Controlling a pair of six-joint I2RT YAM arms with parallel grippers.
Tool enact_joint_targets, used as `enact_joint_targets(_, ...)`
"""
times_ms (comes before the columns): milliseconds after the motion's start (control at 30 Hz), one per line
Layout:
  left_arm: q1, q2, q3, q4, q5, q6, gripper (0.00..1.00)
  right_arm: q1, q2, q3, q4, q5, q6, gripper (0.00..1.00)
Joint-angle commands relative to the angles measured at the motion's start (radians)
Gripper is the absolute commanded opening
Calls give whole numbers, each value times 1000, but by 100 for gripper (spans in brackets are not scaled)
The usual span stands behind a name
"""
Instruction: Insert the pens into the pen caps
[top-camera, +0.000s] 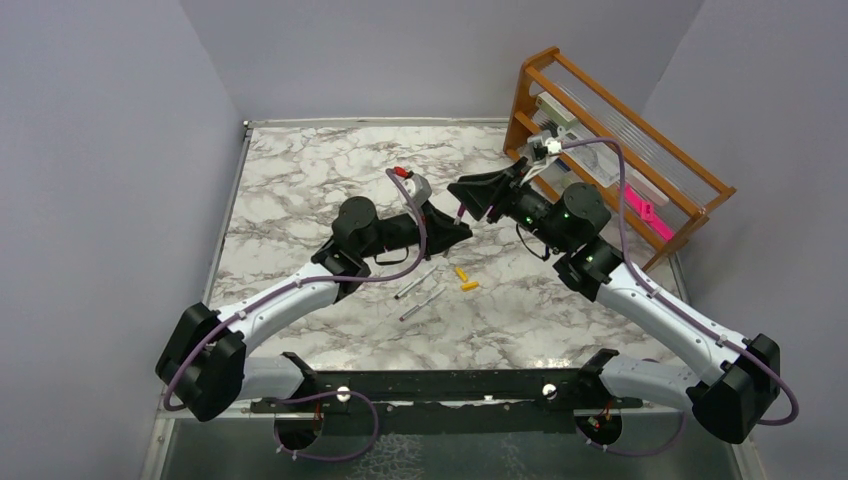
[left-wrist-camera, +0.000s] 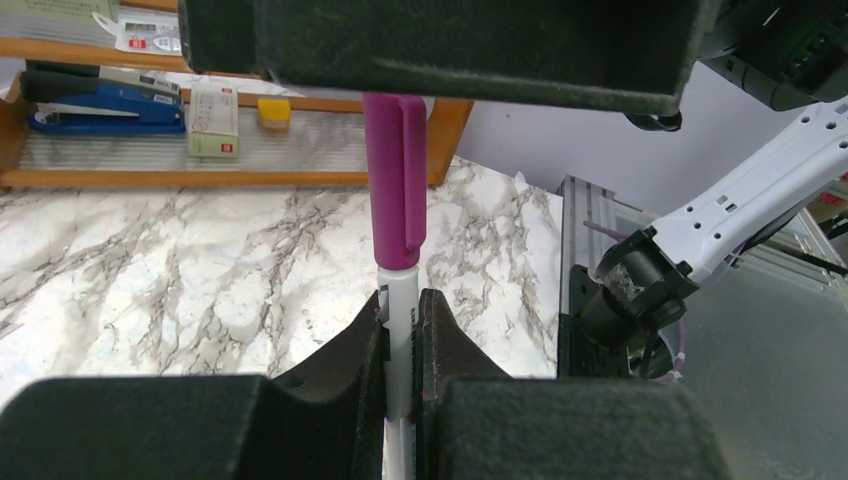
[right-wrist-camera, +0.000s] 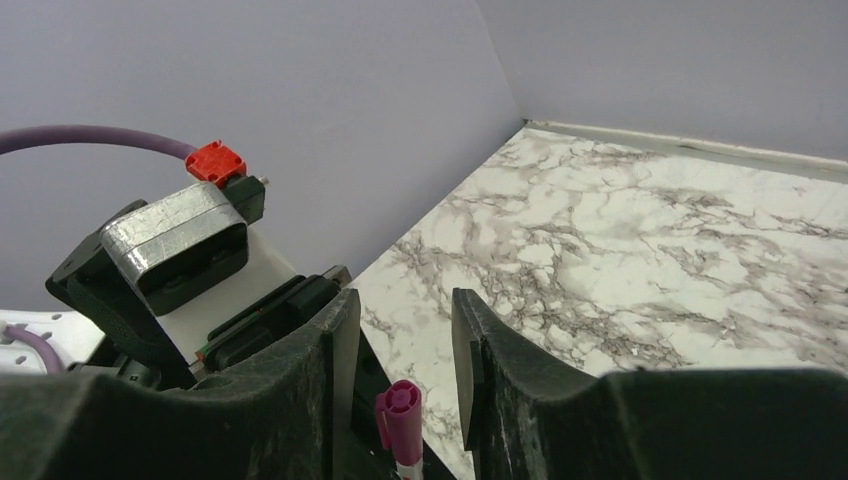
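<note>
My left gripper is shut on a thin silver-white pen and holds it above the table. A magenta cap sits on that pen's tip. My right gripper is open, its fingers on either side of the magenta cap without touching it. In the top view the two grippers meet tip to tip, left and right. Two more silver pens lie on the marble table in front of them. Two yellow caps lie just to their right.
A wooden rack stands at the back right with a flat bright-pink object on it. In the left wrist view it holds a blue stapler and small boxes. Grey walls close in the table's left and back.
</note>
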Motion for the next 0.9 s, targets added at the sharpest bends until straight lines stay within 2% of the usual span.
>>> enact_joint_targets(0,-5,16,43,18,-21,-30,0,-1,-3,10,-49,-29,-19,38)
enact_joint_targets(333,-4,25,56,5,-41,-42,0,-1,-11,-32,-53,-34,1,36)
enact_joint_targets(433,-4,34,63,3,-42,-52,0,-2,-16,-38,-59,-27,2,29)
enact_joint_targets(567,-4,42,69,1,-36,-60,0,-1,-19,-48,-58,-24,0,4)
enact_joint_targets(867,-5,43,106,-28,-68,-86,0,-1,-31,-62,-141,6,-47,2)
